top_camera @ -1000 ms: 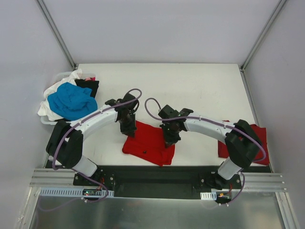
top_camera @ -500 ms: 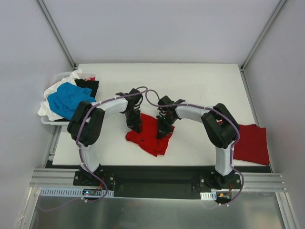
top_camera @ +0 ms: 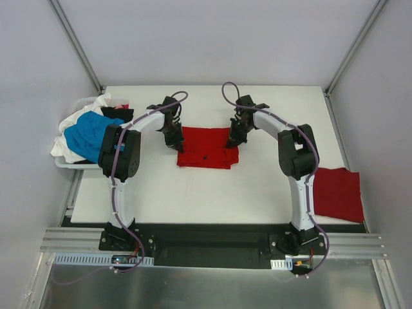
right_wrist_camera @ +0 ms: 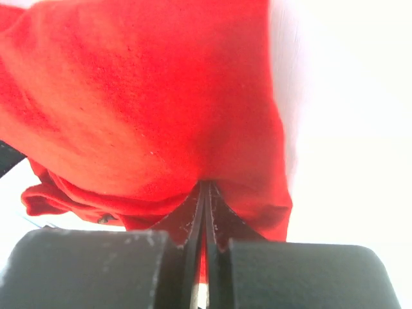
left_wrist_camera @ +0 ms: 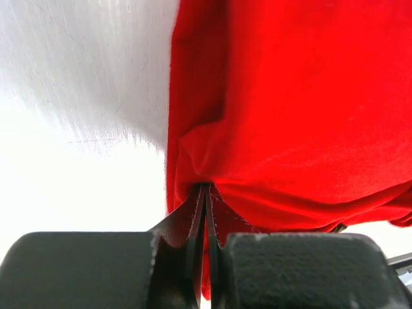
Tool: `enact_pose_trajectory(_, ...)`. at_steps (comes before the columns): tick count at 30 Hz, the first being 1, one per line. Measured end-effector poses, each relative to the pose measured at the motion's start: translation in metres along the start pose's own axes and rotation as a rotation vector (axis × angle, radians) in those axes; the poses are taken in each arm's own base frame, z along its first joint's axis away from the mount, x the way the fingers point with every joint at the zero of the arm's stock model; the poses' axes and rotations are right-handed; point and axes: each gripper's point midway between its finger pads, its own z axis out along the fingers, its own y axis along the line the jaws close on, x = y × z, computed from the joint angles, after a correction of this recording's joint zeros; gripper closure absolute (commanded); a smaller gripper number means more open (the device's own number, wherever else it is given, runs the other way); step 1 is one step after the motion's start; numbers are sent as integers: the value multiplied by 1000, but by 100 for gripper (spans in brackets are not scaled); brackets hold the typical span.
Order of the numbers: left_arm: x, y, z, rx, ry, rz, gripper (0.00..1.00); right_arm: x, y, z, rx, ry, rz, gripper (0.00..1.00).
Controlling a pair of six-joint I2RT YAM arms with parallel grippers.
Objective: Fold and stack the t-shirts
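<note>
Both arms have reached out toward the far side of the table (top_camera: 270,187) since a second ago. The left arm (top_camera: 120,154) and right arm (top_camera: 297,154) were hunched over the table's near-middle before, and now they're stretched long up its left and right sides.

The heap of t-shirts at the table's left edge hasn't budged. A blue t-shirt (top_camera: 90,135) sits on top of a white one (top_camera: 67,125), with a black one (top_camera: 118,116) behind. The second red t-shirt (top_camera: 338,193) is also where it was, lying flat by the table's near right corner and lapping over the right edge.

The red t-shirt (top_camera: 206,149) went along with the arms. It was a crumpled lump near the table's front, and now it's a wide flat rectangle just past the table's middle. Its far edge is pulled straight and the near edge is a bit wavy.

Bare white table runs from that near edge down to the front, and there's another bare strip behind the shirt up to the back edge.

The left gripper (top_camera: 172,139) is pinching the shirt's left edge partway down and the right gripper (top_camera: 233,139) the right one. In both wrist views the fingers are pressed together with a fold of red cloth caught between them.
</note>
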Motion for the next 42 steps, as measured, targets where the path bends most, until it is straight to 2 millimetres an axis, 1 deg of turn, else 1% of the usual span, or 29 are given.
enact_pose_trajectory(2, -1, 0, -1, -3, 1, 9, 100, -7, 0, -1, 8, -6, -5, 99)
enact_pose_trajectory(4, -2, 0, -3, -8, -2, 15, 100, -10, 1, -1, 13, -4, -10, 99)
enact_pose_trajectory(6, -4, -1, -6, -9, -5, 18, 100, -9, 0, -2, 19, 2, -11, 94)
enact_pose_trajectory(8, -5, -2, -9, -13, -5, 19, 100, -5, -1, -2, 25, 14, -9, 81)
enact_pose_trajectory(9, -6, -2, -10, -15, -4, 19, 95, -2, -2, -3, 27, 19, -5, 73)
enact_pose_trajectory(10, -6, -3, -13, -16, -4, 19, 89, 2, -4, -4, 29, 26, -1, 62)
enact_pose_trajectory(11, -7, -4, -15, -15, -7, 20, 84, 6, -4, -6, 28, 32, 0, 59)
enact_pose_trajectory(12, -9, -6, -18, -11, -14, 21, 81, 13, -4, -9, 26, 39, 2, 59)
enact_pose_trajectory(13, -10, -8, -22, -7, -20, 22, 76, 22, -5, -14, 27, 47, 0, 60)
enact_pose_trajectory(17, -4, -13, -39, 14, -39, 16, 77, 54, 2, -34, 26, 63, -29, 61)
enact_pose_trajectory(19, 9, -11, -48, 13, -35, 12, 78, 69, 10, -41, 21, 69, -57, 61)
enact_pose_trajectory(21, 25, -9, -50, 8, -20, 18, 78, 85, 18, -47, 17, 76, -90, 61)
enact_pose_trajectory(24, 49, -12, -50, 1, 12, 47, 79, 105, 30, -55, 11, 83, -140, 62)
enact_pose_trajectory(26, 62, -13, -47, -3, 28, 61, 79, 119, 33, -56, 10, 89, -162, 62)
enact_pose_trajectory(29, 81, -8, -42, -15, 57, 70, 79, 149, 28, -55, 28, 126, -177, 62)
enact_pose_trajectory(32, 93, 2, -37, -33, 75, 55, 79, 179, 11, -46, 71, 185, -177, 62)
enact_pose_trajectory(34, 102, 9, -33, -46, 91, 45, 80, 194, 0, -41, 106, 217, -177, 62)
enact_pose_trajectory(36, 110, 15, -30, -58, 109, 39, 80, 201, -6, -40, 129, 231, -176, 62)
enact_pose_trajectory(38, 115, 19, -31, -63, 115, 37, 80, 199, -6, -44, 134, 215, -181, 62)
enact_pose_trajectory(40, 114, 18, -40, -58, 94, 42, 78, 194, -3, -54, 134, 184, -188, 61)
enact_pose_trajectory(42, 107, 13, -55, -51, 44, 52, 77, 183, 6, -68, 119, 138, -196, 58)
